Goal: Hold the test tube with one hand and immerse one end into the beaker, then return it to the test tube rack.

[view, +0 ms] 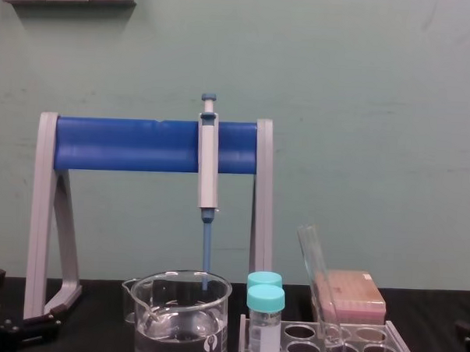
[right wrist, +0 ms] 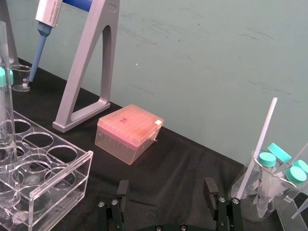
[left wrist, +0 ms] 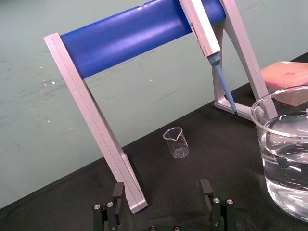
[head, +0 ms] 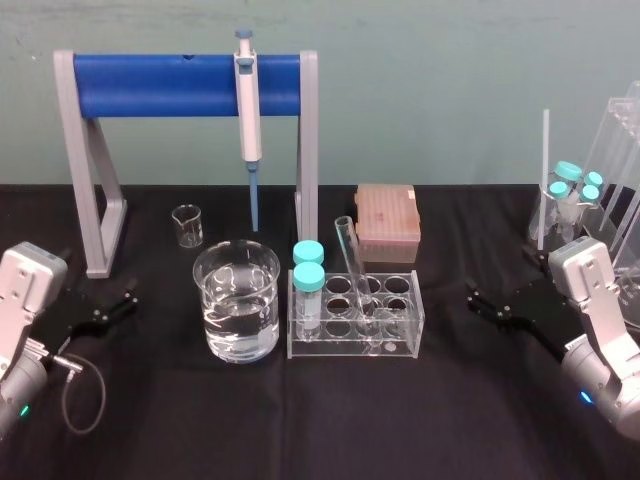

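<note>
Loads of bare black-cloth desk (head: 300, 420) in front of me to move around in. My left gripper (head: 118, 305) sits out by the left edge, near the leg of the grey stand (head: 100, 230), jaws spread with nothing in them. My right gripper (head: 478, 303) is off to the right of the low clear plastic rack (head: 400, 345), jaws released too. The long slim clear glass test tube (head: 355, 270), uncapped, stands tilted in a middle rack hole, top leaning left. The wide clear glass beaker (head: 215, 310) with liquid in it is just left of the rack.
</note>
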You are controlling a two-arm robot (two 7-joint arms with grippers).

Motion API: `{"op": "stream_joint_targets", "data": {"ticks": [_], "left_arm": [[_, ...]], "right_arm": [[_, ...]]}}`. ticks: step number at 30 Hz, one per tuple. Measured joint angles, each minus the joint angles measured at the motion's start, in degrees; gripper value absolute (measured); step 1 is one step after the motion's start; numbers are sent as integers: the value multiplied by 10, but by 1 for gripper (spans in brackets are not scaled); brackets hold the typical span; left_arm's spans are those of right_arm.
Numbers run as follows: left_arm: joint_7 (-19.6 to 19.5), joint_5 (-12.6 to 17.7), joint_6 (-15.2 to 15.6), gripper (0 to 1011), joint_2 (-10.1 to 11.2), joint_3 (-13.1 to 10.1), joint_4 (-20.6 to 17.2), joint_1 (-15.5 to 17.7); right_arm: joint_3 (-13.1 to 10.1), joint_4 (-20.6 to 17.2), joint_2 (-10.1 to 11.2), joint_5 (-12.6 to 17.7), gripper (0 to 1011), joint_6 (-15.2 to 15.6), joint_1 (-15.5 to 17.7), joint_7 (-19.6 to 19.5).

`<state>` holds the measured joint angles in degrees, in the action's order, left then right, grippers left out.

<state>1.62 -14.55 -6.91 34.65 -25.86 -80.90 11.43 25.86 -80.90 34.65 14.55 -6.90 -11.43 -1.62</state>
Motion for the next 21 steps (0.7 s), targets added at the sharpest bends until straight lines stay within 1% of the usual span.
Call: {"op": "stream_joint_targets", "data": {"ticks": [12, 18, 21], "left_arm": [[0, 0, 0, 1000, 0, 0, 0, 0], [0, 0, 0, 1000, 0, 0, 0, 0], [0, 0, 0, 1000, 0, 0, 0, 0]], "right_arm": [[0, 0, 0, 0, 1002, 0, 0, 0], [-26, -15, -2, 32, 1002, 0, 8, 23], [-46, -33, -5, 53, 1002, -1, 11, 35]]}}
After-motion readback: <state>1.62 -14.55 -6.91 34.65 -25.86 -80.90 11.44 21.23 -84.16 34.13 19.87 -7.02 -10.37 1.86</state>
